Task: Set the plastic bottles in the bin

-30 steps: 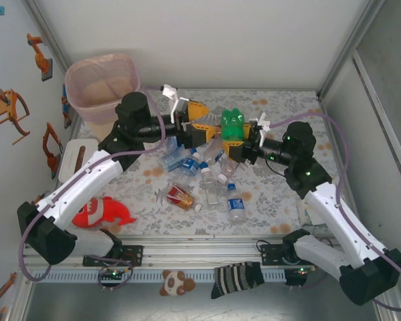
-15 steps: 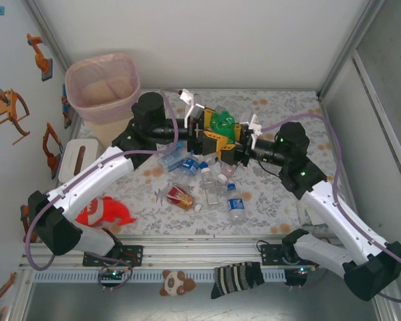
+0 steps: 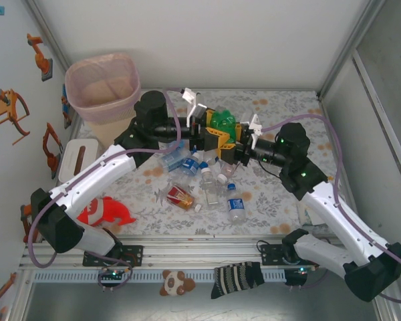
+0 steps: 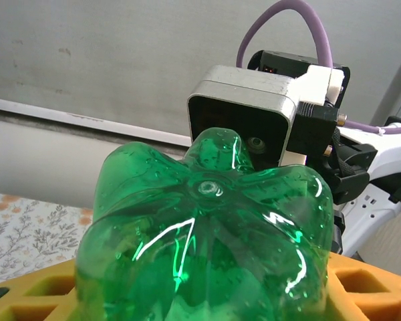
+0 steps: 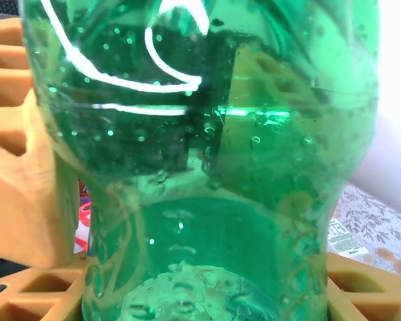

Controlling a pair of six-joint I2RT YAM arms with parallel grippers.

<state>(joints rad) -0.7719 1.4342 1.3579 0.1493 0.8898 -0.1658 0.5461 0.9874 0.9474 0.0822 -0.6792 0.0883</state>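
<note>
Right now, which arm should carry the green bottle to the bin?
Left. The green bottle sits between the left gripper and right gripper, and the bin stands far left, close to the left arm. The right arm would probably need to reach across it.

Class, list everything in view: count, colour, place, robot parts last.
green bottle: one, green, aloft between the grippers
clear bottles: about seven, blue labels, heaped mid-table
red-labelled bottle: one, near side of heap
bin: one, beige, pink liner, far left
toy shark: one, red, near left
white box: one, left edge
sock: one, striped, below front rail
panda toy: one, beside sock
left gripper: yellow fingers, at the bottle
right gripper: yellow fingers, gripping it
</note>
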